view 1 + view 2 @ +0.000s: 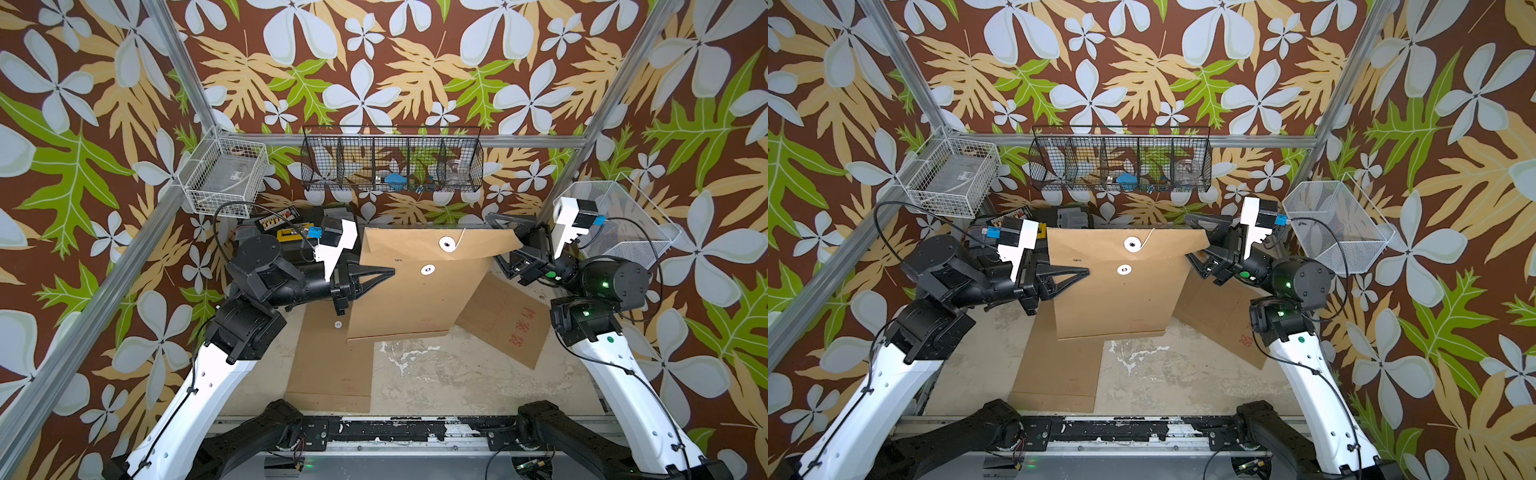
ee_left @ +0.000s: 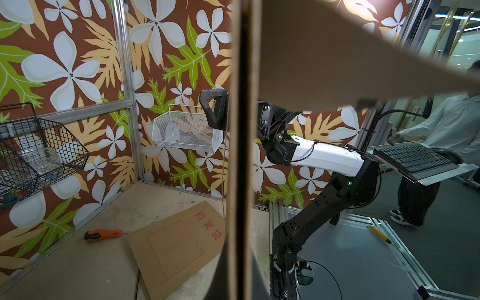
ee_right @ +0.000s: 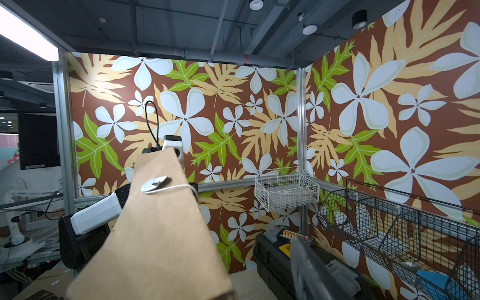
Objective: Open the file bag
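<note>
In both top views you see the file bag (image 1: 415,299) held up off the table (image 1: 436,374), between the 2 arms. Its long axis runs from the flap (image 1: 436,243) at the back toward the front. The left gripper (image 1: 388,272) is clamped on the bag's left side, with the forearm reaching in from the side. The right gripper (image 1: 494,239) is the nearer one to the flap. Its jaws stand apart with the flap's right corner between them, and the wrist is bent inward. You cannot tell if a pad touches the paper.

In the left wrist view the bag's edge (image 2: 241,155) runs straight through the closed jaws.

In the right wrist view the flap (image 3: 161,220) stretches away from the gripper, with the string button (image 3: 154,185) on it. The string looks unwound, so I judge the next move is to pull this flap away from the body.
</note>
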Robot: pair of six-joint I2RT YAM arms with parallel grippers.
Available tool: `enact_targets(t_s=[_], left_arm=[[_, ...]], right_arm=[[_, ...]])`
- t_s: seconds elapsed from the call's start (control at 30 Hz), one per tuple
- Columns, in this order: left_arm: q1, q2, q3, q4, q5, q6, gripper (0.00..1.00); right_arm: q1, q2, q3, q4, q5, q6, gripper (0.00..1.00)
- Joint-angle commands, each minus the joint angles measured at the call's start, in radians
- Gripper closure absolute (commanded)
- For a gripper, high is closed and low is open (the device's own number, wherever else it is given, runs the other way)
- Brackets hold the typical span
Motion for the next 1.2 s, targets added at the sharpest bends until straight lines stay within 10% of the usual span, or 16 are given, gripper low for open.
enact_targets(t_s=[0.0, 1.07, 1.17], left_arm=[[0.003, -0.004, -0.002, 0.02, 0.017, 0.001, 1.0], [0.003, -0.031, -0.023, -0.016, -0.06, 0.021, 0.99], [0.003, -0.05, -0.06, -0.026, -0.218, 0.017, 0.66]], right_arm=[[0.002, 0.016, 0.041, 0.004, -0.093, -0.036, 0.44], [0.041, 0.061, 0.177, -0.216, -0.234, -0.167, 1.0], [0.04, 0.036, 0.182, -0.387, -0.144, -0.287, 1.0]])
